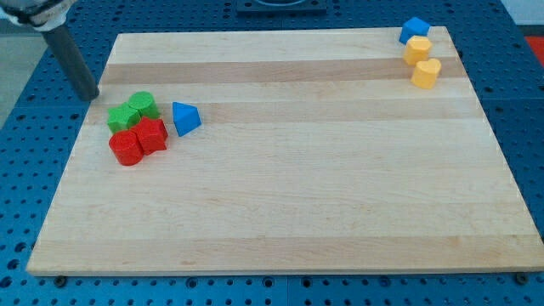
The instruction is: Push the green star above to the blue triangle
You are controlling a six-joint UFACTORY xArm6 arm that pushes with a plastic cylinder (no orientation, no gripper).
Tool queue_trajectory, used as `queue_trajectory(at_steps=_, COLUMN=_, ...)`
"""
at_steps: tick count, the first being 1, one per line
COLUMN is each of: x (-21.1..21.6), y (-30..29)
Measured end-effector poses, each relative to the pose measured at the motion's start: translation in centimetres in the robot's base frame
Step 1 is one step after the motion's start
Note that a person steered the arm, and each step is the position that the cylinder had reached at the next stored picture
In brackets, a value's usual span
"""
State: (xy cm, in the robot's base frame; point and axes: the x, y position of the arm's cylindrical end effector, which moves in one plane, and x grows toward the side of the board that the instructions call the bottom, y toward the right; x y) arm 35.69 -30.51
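The green star [121, 118] lies near the board's left edge, in a tight cluster. A second green block, rounder [143, 104], touches it on its upper right. The blue triangle [185, 118] lies just right of the cluster, a small gap from the green blocks. My tip [88, 96] is at the board's left edge, up and to the left of the green star, and touches no block. The rod leans up towards the view's top left corner.
Two red blocks [127, 148] [152, 134] sit against the green ones from below. At the top right corner are a blue block [415, 30] and two yellow blocks [417, 49] [426, 73]. The wooden board [297, 195] lies on a blue perforated table.
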Motion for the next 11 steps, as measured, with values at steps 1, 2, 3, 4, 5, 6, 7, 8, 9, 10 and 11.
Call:
queue_trajectory(at_steps=1, x=2.9, y=0.0)
queue_trajectory(at_steps=2, x=4.9, y=0.0)
queue_trajectory(at_steps=3, x=5.1, y=1.7)
queue_trajectory(at_steps=4, x=5.1, y=5.3)
queue_trajectory(at_steps=5, x=5.1, y=8.5)
queue_trajectory(at_steps=6, x=5.1, y=11.2)
queue_trajectory(at_steps=7, x=4.9, y=13.2)
queue_trajectory(at_steps=8, x=3.9, y=13.9)
queue_trajectory(at_steps=9, x=3.7, y=16.5)
queue_trajectory(at_steps=10, x=2.5, y=19.5)
queue_trajectory(at_steps=11, x=1.4, y=22.9)
